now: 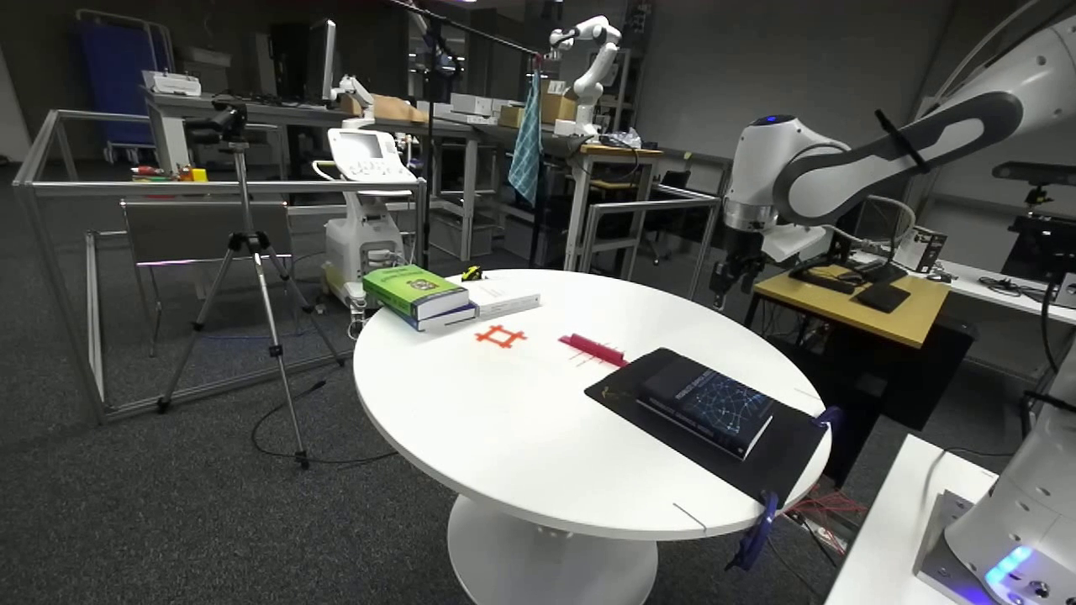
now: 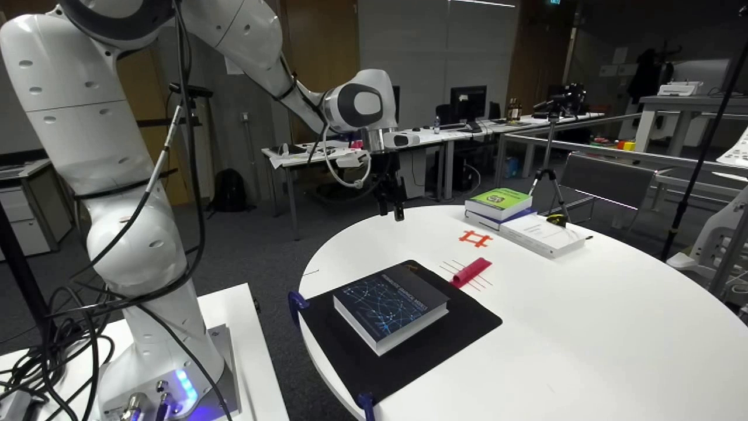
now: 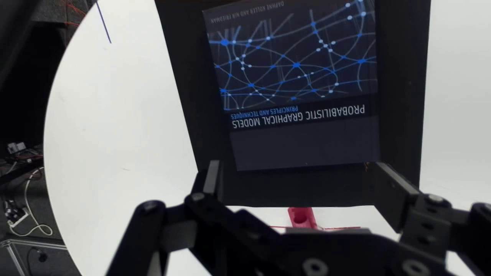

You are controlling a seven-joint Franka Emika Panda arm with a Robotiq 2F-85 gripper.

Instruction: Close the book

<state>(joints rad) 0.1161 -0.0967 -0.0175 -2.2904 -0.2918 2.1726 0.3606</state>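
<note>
White table (image 1: 504, 420) beneath downturned claw (image 2: 391, 211).

From different sides, my 2 exterior views share the surface (image 1: 504, 420); closer in, my wrist view overlooks the book (image 3: 297, 82).

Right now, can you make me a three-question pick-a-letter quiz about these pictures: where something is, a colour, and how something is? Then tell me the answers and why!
1. What does the dark book lie on?
A. the floor
B. a black mat
C. a chair

2. What colour is the topmost of the stacked books?
A. green
B. pink
C. yellow

3. How is the dark book?
A. wide open
B. standing on edge
C. closed

1: B, as both exterior views show the black mat sticking out around it.
2: A, since a green one lies on top in both exterior views.
3: C, because in an exterior view its front cover lies flat over the pages.
</note>
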